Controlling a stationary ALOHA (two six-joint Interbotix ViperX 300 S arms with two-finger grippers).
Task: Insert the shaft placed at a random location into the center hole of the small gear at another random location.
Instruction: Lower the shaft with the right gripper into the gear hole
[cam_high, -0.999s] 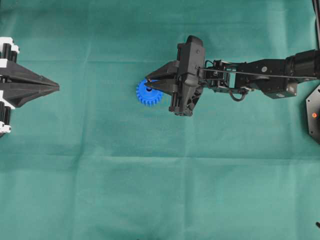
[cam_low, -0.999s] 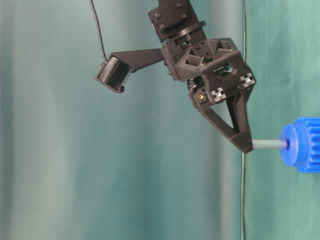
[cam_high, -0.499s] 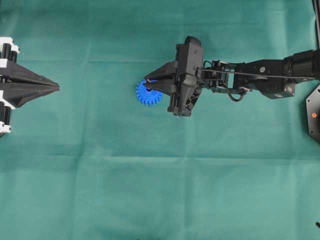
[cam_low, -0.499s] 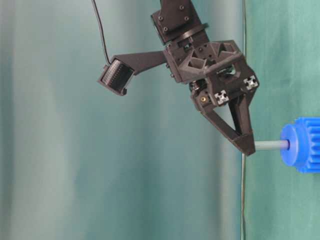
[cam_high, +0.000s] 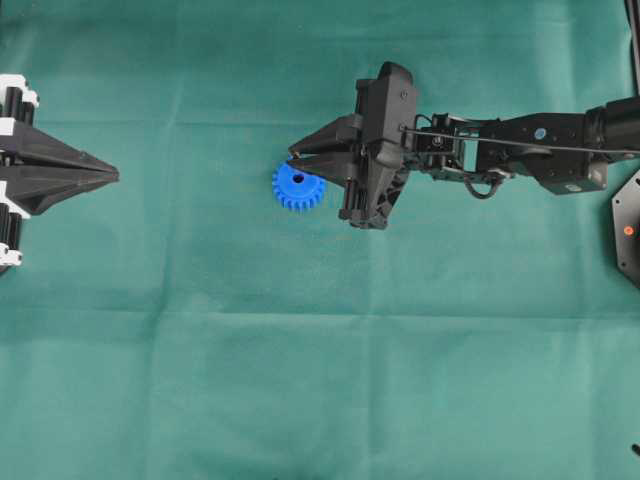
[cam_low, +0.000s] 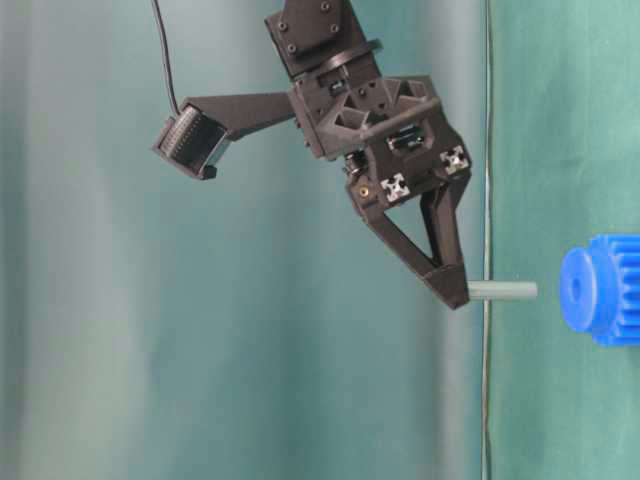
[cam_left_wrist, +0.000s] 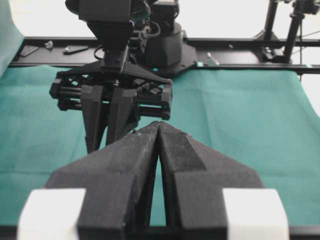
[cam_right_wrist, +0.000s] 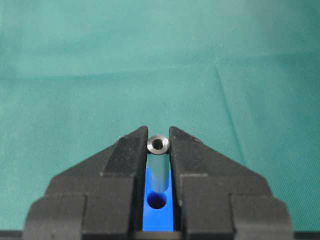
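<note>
One side view alone shows shaft (cam_low: 503, 291) clear of gear (cam_low: 600, 290).

Both arms are matte black. The right gripper (cam_low: 452, 292) has wedge-shaped fingers (cam_right_wrist: 125, 155), an open triangular lattice frame, brass and silver screws, and a ribbed black camera (cam_low: 188, 145) on a bracket with a thin black cable. The left gripper (cam_high: 112, 176) carries white blocks (cam_left_wrist: 52, 212) behind its tapered fingers.

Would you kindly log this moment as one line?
right hand: shut on shaft | shaft: clear of small gear, center hole empty | left hand: shut, apart
</note>
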